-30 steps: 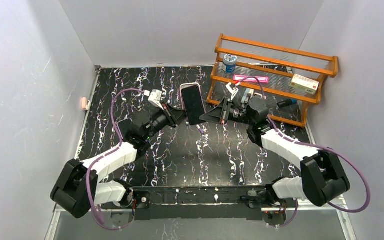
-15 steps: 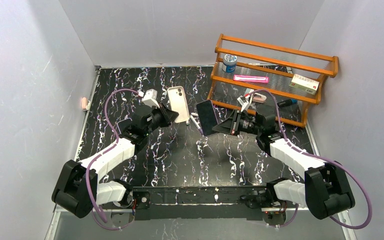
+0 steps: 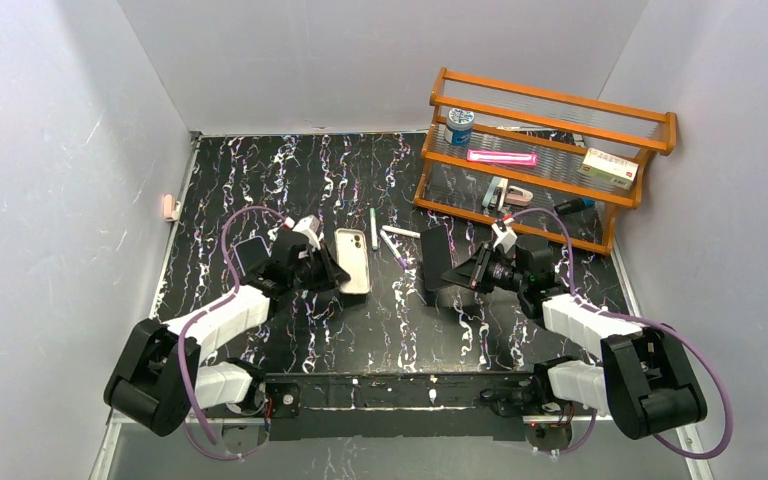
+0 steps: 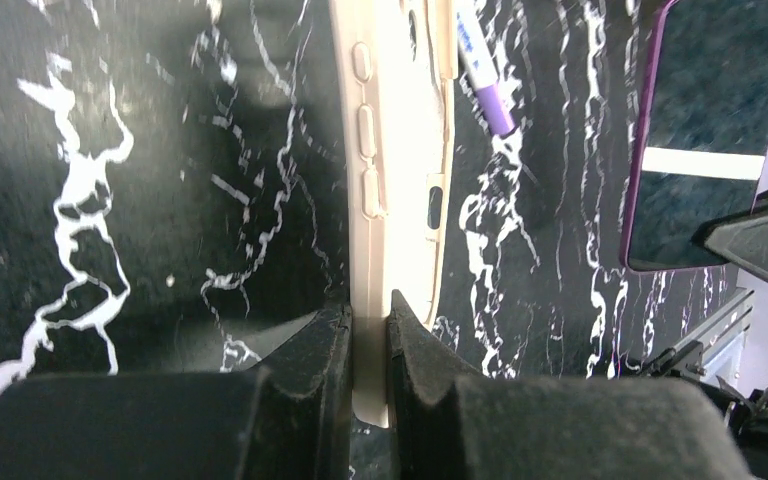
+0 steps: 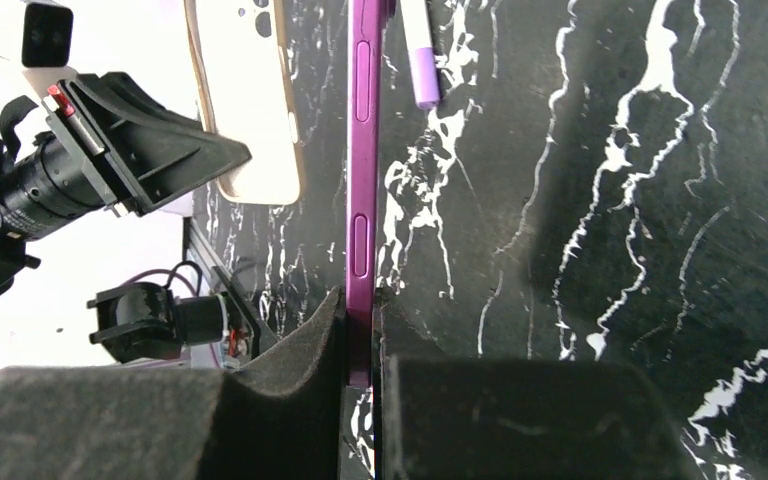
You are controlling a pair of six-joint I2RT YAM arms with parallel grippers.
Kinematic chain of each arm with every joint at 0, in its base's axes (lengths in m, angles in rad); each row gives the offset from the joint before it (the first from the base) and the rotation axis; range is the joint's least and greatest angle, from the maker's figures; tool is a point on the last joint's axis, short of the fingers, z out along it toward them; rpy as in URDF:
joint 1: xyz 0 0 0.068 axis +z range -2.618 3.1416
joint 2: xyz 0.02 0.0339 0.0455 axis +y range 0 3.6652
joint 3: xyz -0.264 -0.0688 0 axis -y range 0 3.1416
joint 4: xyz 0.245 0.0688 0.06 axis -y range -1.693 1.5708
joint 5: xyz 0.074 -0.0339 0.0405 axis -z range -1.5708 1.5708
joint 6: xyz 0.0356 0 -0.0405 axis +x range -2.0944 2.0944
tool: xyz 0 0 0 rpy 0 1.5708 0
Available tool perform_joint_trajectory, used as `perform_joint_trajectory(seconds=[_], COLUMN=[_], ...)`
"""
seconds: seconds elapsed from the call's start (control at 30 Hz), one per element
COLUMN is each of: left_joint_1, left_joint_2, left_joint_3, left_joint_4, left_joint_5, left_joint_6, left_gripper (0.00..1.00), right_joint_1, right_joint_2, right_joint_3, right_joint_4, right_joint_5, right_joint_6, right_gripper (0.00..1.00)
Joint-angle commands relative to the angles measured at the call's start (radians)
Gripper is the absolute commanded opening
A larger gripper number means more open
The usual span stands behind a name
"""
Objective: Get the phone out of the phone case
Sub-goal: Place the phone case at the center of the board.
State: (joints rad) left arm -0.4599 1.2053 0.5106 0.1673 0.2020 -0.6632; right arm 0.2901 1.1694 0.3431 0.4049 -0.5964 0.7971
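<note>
Separation looks done. The left gripper (image 4: pixel 369 318) is pinched on the cream phone case (image 3: pixel 352 262) wall. The right gripper (image 5: pixel 361 312) is clamped on the purple phone (image 3: pixel 436 262) at the case's 3 o'clock. Both are low over the tabletop (image 3: pixel 260 170), likely for setting down.

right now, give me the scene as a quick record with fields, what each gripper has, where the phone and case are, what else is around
left gripper: shut on the edge of the cream plastic phone case
right gripper: shut on the edge of the purple-rimmed dark phone
phone vs case: apart, phone fully out
between them: purple-capped marker lying on the black marbled table
back right: orange wooden rack
</note>
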Motion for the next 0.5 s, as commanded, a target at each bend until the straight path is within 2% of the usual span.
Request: perform_joint_trajectory(seconds=[0.0, 0.27, 0.47], left_joint_1=[0.004, 0.006, 0.007], left_joint_2=[0.019, 0.103, 0.112], left_joint_3=[-0.032, -0.040, -0.022], left_joint_4=[-0.004, 0.017, -0.011], left_joint_5=[0.056, 0.049, -0.004], left_joint_6=[-0.033, -0.038, -0.021], left_gripper=[0.00, 0.06, 0.26], right_joint_1=[-0.004, -0.004, -0.003], right_joint_2=[0.022, 0.150, 0.281], right_joint_3=[-0.030, -0.078, -0.084], right_joint_4=[0.092, 0.235, 0.380], right_joint_5=[0.025, 0.023, -0.056], right_joint_6=[-0.030, -0.008, 0.049], right_gripper=[0.07, 0.12, 0.20])
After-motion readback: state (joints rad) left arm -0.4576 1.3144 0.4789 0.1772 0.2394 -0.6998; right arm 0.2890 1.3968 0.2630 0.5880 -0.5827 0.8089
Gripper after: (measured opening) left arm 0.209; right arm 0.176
